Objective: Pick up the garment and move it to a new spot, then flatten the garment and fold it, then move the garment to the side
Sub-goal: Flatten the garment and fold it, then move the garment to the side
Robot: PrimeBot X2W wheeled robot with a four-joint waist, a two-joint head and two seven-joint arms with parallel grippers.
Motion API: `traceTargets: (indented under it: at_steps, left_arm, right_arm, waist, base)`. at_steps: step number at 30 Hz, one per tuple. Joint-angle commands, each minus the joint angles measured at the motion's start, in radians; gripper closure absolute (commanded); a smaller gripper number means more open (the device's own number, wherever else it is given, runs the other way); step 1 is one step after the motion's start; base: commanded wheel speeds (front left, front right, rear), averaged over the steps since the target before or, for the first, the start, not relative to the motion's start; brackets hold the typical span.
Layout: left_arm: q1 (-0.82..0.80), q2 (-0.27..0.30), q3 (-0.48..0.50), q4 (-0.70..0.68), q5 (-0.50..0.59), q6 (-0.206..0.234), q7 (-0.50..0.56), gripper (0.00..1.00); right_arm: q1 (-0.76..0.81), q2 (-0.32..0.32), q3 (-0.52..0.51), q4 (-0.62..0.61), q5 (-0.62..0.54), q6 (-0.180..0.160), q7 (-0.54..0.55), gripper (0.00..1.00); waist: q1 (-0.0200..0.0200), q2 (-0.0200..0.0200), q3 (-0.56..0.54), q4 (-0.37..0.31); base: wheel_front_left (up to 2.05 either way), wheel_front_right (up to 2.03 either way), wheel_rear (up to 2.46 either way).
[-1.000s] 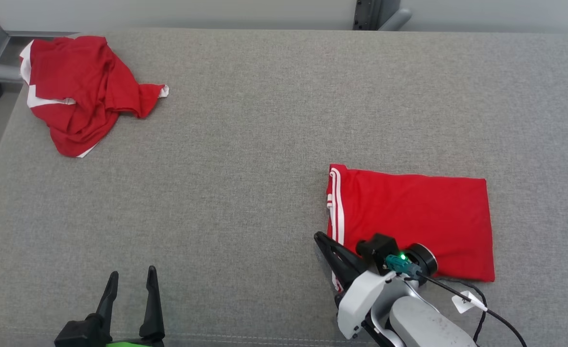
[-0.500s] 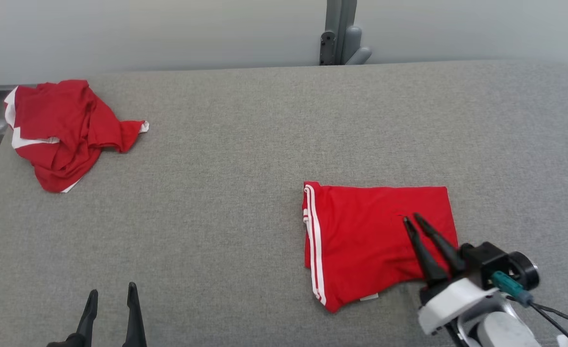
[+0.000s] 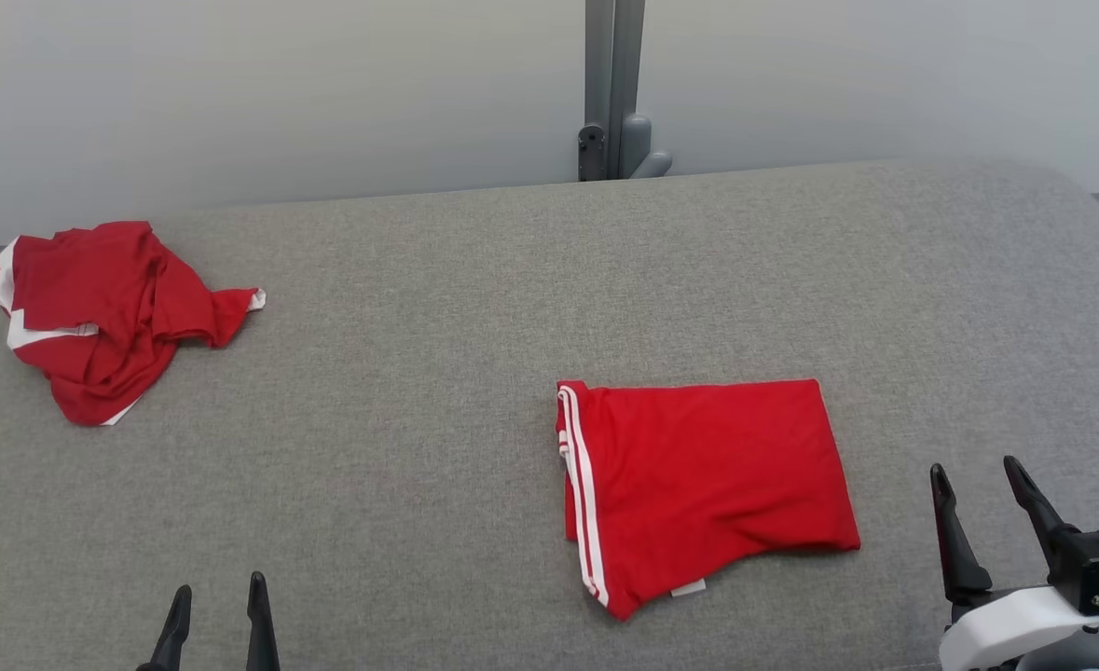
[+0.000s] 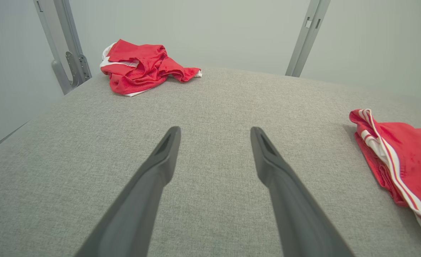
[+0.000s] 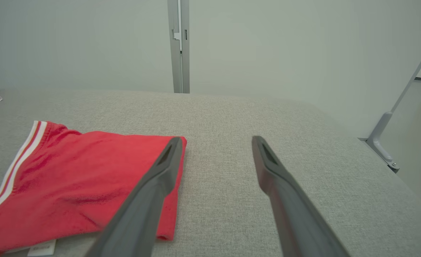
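Observation:
A folded red garment [image 3: 703, 485] with white side stripes lies flat on the grey padded table [image 3: 474, 308], right of centre; it also shows in the right wrist view [image 5: 78, 185] and at the right edge of the left wrist view [image 4: 403, 160]. My right gripper [image 3: 976, 480] stands open just right of it, apart from the cloth, with nothing between its fingers [image 5: 146, 200]. My left gripper [image 3: 217, 601] is open near the front edge at the lower left, its fingers [image 4: 153, 178] empty over bare table.
A second red and white garment [image 3: 106, 312] lies crumpled at the table's far left corner, also in the left wrist view [image 4: 144, 66]. A grey metal post [image 3: 612, 89] stands behind the table against a pale wall. The table's right end curves away near my right gripper.
My right gripper went from shut on the garment's near edge to open, drawn back to the right of the cloth. The folded garment now lies free. The head camera has tilted up.

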Motion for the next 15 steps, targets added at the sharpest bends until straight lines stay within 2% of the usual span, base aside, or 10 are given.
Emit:
traceTargets:
  at_steps: [1, 5, 15]
  left_arm:
    - [-0.009, 0.001, 0.001, 0.008, 0.014, -0.006, -0.003, 0.0]
    - [-0.018, 0.001, 0.011, 0.031, 0.016, -0.01, -0.003, 0.0]
    - [-0.025, 0.001, 0.008, 0.047, 0.005, -0.013, -0.003, 0.0]
  right_arm:
    - [0.015, 0.0, -0.013, 0.014, -0.014, -0.002, -0.003, 0.0]
    - [0.014, 0.017, -0.039, 0.034, -0.025, -0.001, -0.003, 0.0]
    - [-0.016, 0.034, -0.021, 0.063, -0.032, -0.001, -0.003, 0.0]
  waist:
    - [0.0, 0.0079, -0.003, 0.003]
    - [0.0, 0.0079, -0.004, 0.01]
    - [0.0, 0.0079, 0.001, 0.025]
  base:
    - [0.0, 0.0, 0.0]
    - [0.0, 0.0, 0.0]
    - [0.0, 0.0, 0.0]
